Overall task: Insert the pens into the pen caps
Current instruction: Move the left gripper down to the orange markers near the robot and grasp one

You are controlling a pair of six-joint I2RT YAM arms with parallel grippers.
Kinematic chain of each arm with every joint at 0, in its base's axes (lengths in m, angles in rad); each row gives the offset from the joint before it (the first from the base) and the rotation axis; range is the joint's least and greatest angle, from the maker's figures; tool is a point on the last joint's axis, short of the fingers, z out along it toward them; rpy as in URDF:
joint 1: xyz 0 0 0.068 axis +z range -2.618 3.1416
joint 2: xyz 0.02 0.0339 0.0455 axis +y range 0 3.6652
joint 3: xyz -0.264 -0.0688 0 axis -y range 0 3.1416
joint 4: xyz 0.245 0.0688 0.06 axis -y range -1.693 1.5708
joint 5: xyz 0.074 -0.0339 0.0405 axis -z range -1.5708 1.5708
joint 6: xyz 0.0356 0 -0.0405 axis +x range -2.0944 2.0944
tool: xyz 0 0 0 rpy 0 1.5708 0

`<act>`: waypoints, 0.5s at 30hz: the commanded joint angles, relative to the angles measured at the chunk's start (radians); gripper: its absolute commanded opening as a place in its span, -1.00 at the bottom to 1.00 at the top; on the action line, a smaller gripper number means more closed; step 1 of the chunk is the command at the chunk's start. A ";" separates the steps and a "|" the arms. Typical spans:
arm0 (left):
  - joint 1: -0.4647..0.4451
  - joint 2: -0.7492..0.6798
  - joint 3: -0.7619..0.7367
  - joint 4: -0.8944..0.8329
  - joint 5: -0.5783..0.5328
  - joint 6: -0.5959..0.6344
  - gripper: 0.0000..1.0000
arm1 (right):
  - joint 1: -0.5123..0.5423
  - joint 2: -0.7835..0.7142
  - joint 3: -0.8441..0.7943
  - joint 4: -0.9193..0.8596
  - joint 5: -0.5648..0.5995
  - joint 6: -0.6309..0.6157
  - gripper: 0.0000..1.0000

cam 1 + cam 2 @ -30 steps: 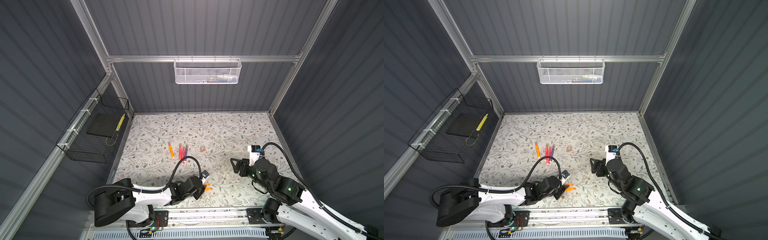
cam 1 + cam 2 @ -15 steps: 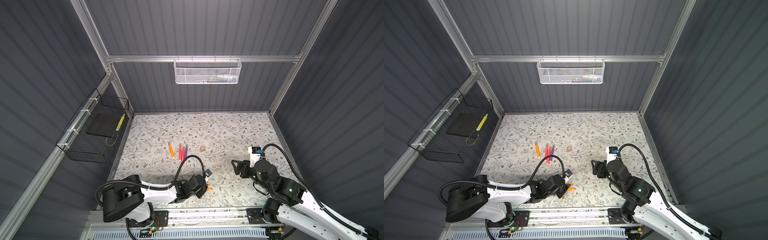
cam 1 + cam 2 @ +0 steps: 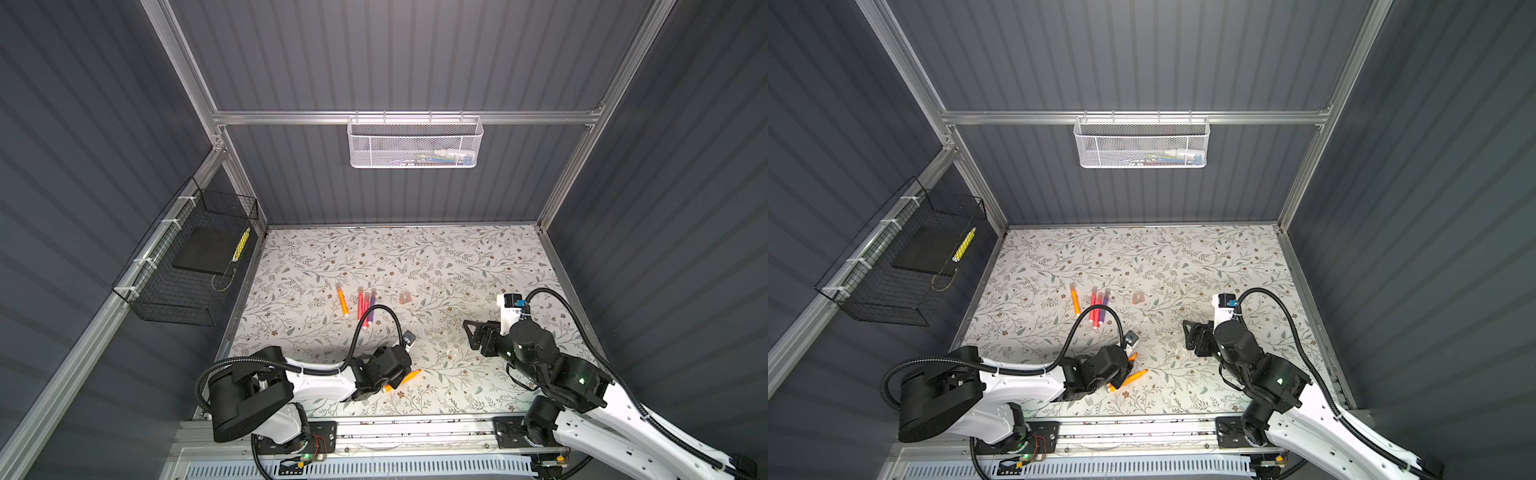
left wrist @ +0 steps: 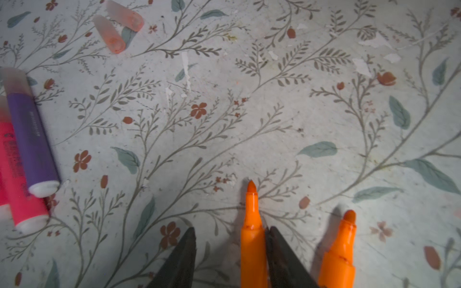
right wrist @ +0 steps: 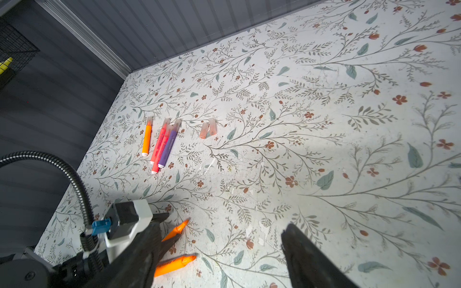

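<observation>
Two uncapped orange pens lie near the table's front. One orange pen (image 4: 252, 239) lies between my left gripper's (image 4: 231, 231) jaws, against one finger, with a clear gap to the other; the gripper is open. The other orange pen (image 4: 340, 246) lies just outside. In a top view both pens (image 3: 1128, 379) show under the left gripper (image 3: 1124, 369). Two loose pinkish pen caps (image 5: 208, 128) (image 3: 405, 297) lie mid-table. My right gripper (image 5: 222, 239) (image 3: 471, 332) hovers open and empty right of the orange pens.
A capped orange pen (image 3: 342, 301), two capped pink pens (image 3: 361, 305) and a capped purple pen (image 3: 372, 309) lie in a row left of the loose caps. A black wire basket (image 3: 187, 266) hangs on the left wall, a white mesh basket (image 3: 413, 143) on the back wall.
The left arm's elbow has swung back and lower while its gripper stayed over the orange pens. The right gripper has barely moved.
</observation>
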 commanded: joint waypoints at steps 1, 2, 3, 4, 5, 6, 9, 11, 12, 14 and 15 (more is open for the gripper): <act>0.020 -0.016 0.004 -0.027 0.023 -0.034 -0.06 | -0.004 -0.009 -0.012 -0.002 -0.001 0.005 0.57; 0.022 -0.013 0.009 -0.034 0.025 -0.036 -0.07 | -0.005 -0.010 -0.012 -0.003 -0.001 0.006 0.57; 0.024 -0.011 0.013 -0.040 0.028 -0.041 -0.08 | -0.006 -0.010 -0.011 -0.004 -0.001 0.005 0.57; 0.028 -0.008 0.015 -0.045 0.036 -0.043 -0.08 | -0.006 -0.012 -0.012 -0.004 -0.001 0.005 0.57; 0.032 -0.006 0.018 -0.053 0.048 -0.048 -0.10 | -0.005 -0.012 -0.012 -0.002 0.000 0.005 0.57; 0.040 -0.004 0.025 -0.064 0.064 -0.054 -0.13 | -0.006 -0.013 -0.011 -0.003 -0.001 0.006 0.57; 0.068 -0.008 0.039 -0.101 0.115 -0.085 -0.16 | -0.006 -0.013 -0.012 -0.001 -0.002 0.007 0.57; 0.089 -0.008 0.057 -0.156 0.122 -0.121 -0.18 | -0.006 -0.010 -0.011 -0.001 -0.005 0.009 0.57; 0.093 -0.012 0.066 -0.180 0.120 -0.136 -0.18 | -0.006 -0.011 -0.010 0.000 -0.007 0.010 0.57; 0.094 -0.030 0.072 -0.216 0.123 -0.156 -0.19 | -0.006 -0.010 -0.010 0.001 -0.008 0.010 0.57; 0.094 -0.044 0.071 -0.228 0.123 -0.165 -0.19 | -0.006 -0.009 -0.011 0.002 -0.010 0.011 0.57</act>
